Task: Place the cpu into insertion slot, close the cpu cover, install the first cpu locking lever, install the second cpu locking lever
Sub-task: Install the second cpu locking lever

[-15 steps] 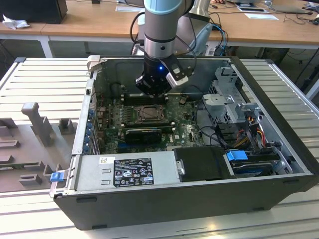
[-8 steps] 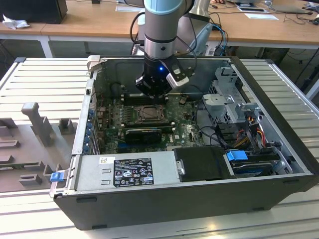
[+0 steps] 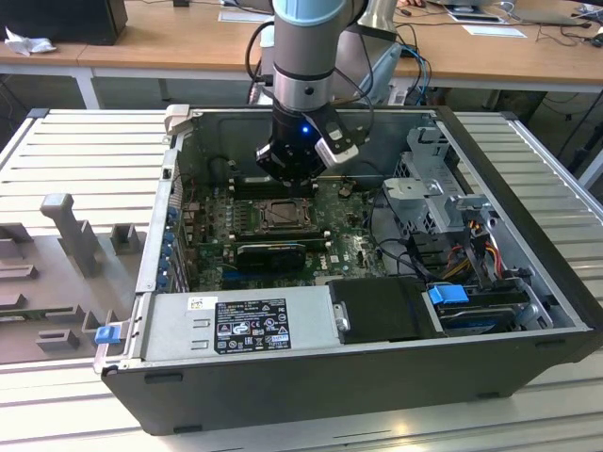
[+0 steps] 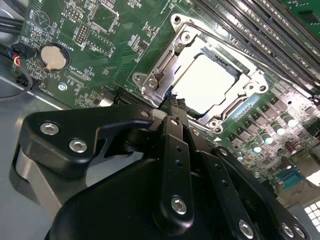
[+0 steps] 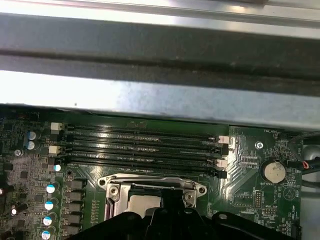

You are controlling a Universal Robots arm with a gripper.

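Open PC case on slatted bench: cpu (image 4: 206, 82) sits under closed cpu cover (image 4: 165, 70), gripper (image 4: 176, 104) pinched empty at its edge

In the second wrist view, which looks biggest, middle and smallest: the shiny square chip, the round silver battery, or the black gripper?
1. The gripper, though it looks huge partly because it sits right by the camera.
2. The cpu, a pale square in the insertion slot.
3. The round battery, smallest.
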